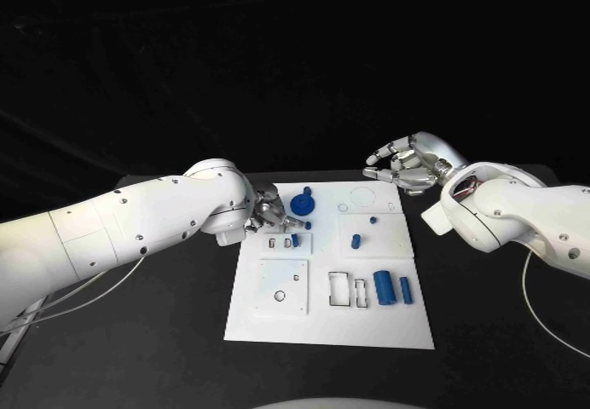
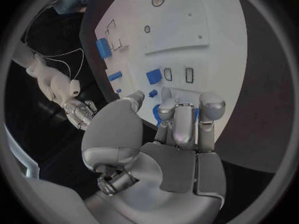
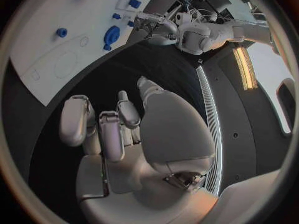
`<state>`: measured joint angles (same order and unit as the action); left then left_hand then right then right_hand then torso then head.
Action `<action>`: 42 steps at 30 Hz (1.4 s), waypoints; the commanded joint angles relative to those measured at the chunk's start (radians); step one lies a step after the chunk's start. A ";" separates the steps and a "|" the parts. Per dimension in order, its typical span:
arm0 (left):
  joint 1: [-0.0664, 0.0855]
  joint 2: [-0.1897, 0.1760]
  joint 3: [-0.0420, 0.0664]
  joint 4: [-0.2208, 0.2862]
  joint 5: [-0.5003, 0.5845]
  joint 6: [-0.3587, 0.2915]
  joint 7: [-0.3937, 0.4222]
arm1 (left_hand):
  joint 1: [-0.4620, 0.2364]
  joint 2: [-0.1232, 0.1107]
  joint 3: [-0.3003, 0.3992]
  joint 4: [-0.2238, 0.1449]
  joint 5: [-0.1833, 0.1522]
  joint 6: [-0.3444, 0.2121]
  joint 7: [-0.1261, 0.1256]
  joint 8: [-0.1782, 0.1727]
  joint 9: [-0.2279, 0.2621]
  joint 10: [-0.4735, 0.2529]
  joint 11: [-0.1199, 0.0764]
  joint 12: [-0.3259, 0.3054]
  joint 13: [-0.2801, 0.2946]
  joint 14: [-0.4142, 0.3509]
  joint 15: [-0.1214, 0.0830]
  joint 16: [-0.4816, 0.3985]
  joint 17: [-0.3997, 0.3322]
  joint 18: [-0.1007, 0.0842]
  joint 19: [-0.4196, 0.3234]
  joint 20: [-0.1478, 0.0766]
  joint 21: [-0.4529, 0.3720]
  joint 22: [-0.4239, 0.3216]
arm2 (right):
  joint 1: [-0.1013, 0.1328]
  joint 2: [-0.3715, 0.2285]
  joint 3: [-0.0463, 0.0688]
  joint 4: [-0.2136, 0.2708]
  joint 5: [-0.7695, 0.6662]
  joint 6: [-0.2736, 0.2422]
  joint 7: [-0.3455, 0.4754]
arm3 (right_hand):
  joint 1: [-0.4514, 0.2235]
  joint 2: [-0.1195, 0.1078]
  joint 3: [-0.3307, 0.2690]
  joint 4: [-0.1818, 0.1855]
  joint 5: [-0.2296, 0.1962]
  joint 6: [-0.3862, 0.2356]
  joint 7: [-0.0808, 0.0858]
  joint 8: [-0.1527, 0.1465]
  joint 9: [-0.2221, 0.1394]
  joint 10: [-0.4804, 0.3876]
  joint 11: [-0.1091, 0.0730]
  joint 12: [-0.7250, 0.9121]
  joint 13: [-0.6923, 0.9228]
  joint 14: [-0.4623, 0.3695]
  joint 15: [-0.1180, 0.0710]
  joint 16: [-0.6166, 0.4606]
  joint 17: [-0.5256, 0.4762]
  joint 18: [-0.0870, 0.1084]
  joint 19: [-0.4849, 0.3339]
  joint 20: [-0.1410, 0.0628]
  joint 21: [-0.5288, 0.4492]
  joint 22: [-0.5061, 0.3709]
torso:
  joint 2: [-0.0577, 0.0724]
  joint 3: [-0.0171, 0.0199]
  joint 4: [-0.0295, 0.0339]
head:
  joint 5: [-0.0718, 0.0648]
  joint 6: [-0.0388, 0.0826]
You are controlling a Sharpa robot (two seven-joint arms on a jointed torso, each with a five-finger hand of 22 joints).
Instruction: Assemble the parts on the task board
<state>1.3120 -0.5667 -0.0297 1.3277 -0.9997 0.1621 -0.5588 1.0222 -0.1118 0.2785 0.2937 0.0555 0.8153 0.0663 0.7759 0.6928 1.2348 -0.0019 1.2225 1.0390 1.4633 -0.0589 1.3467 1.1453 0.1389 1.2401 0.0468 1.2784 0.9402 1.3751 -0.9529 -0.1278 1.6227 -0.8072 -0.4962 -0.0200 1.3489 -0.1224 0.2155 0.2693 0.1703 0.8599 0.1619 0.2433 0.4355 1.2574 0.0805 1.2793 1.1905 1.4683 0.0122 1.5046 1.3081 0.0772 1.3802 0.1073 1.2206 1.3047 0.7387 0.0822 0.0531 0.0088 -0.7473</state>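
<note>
Black table [image 1: 160, 341] holds the white task board [image 1: 330, 328]. We see our left hand [image 1: 273, 215] low over its far side, near small blue parts [image 1: 391, 286]; we cannot tell if it holds one. Our right hand [image 1: 406, 166] hangs beyond the board, fingers curled, holding nothing.

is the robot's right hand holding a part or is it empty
Empty. The silver right hand hovers beyond the white task board's far corner, fingers loosely curled with nothing between them; the right wrist view shows the same.
</note>
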 commanded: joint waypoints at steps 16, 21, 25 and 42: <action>0.001 0.041 -0.014 -0.035 0.007 0.073 -0.004 | 0.007 0.013 -0.006 0.000 -0.003 -0.017 0.003 -0.002 0.004 -0.014 0.000 -0.009 -0.008 0.011 -0.005 -0.007 -0.009 -0.016 -0.007 -0.005 0.003 -0.007 | 0.000 0.004 -0.001 -0.003 -0.017 0.006 -0.015 | -0.012 -0.001 -0.001 0.013 0.003 -0.010 0.001 0.008 0.004 -0.007 -0.002 -0.007 -0.004 0.060 -0.008 -0.008 0.086 0.010 -0.008 0.001 -0.011 -0.005 | -0.002 0.0017 -0.0007 | -0.001 -0.011; 0.001 0.043 -0.015 -0.033 0.010 0.082 -0.002 | 0.025 0.024 -0.001 0.000 -0.002 -0.020 0.004 -0.003 0.008 -0.016 0.002 -0.010 -0.010 0.011 -0.004 -0.005 -0.006 -0.016 -0.009 -0.004 0.003 -0.007 | -0.001 0.006 -0.001 -0.005 -0.015 0.007 -0.018 | -0.014 0.001 -0.002 0.015 0.003 -0.010 0.001 0.009 0.005 -0.008 -0.002 -0.008 -0.004 0.060 -0.008 -0.009 0.085 0.010 -0.008 0.001 -0.011 -0.006 | -0.002 0.0018 -0.0001 | -0.002 -0.012; 0.001 0.044 -0.015 -0.033 0.011 0.091 -0.001 | 0.047 0.036 0.009 -0.001 -0.002 -0.021 0.005 -0.005 0.011 -0.016 0.002 -0.011 -0.012 0.011 -0.003 -0.004 -0.007 -0.016 -0.011 -0.003 0.003 -0.007 | -0.001 0.008 -0.001 -0.007 -0.015 0.007 -0.019 | -0.015 0.002 -0.002 0.016 0.002 -0.011 0.000 0.010 0.005 -0.007 -0.002 -0.008 -0.004 0.060 -0.008 -0.009 0.086 0.010 -0.009 0.001 -0.012 -0.006 | -0.002 0.0020 -0.0009 | -0.001 -0.012; 0.001 0.044 -0.016 -0.037 0.057 0.122 0.013 | 0.179 0.051 0.140 -0.006 -0.001 -0.020 -0.001 -0.017 0.028 -0.015 -0.003 -0.010 -0.016 0.012 -0.008 0.000 -0.009 -0.016 -0.013 -0.003 0.009 0.001 | -0.002 0.013 -0.002 -0.017 -0.014 0.014 -0.027 | -0.017 0.007 -0.002 0.017 -0.003 -0.012 0.000 0.013 0.006 -0.007 -0.002 -0.008 -0.004 0.059 -0.009 -0.010 0.083 0.011 -0.010 0.001 -0.015 -0.008 | -0.002 0.0007 -0.0001 | -0.004 -0.019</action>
<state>1.3120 -0.5262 -0.0455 1.2917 -0.9707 0.2561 -0.5602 1.1868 -0.0623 0.4006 0.2903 0.0554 0.7989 0.0714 0.7638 0.7194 1.2237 -0.0018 1.2146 1.0242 1.4637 -0.0593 1.3429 1.1366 0.1389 1.2328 0.0465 1.2832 0.9396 1.3734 -0.9407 -0.1303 1.6070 -0.8133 -0.4944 -0.0410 1.3421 -0.1156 0.2142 0.2817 0.1703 0.8532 0.1613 0.2549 0.4409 1.2575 0.0805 1.2755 1.1865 1.4648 0.0088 1.5007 1.3076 0.0771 1.3764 0.1112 1.2080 1.2975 0.7373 0.0834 0.0524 0.0056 -0.7648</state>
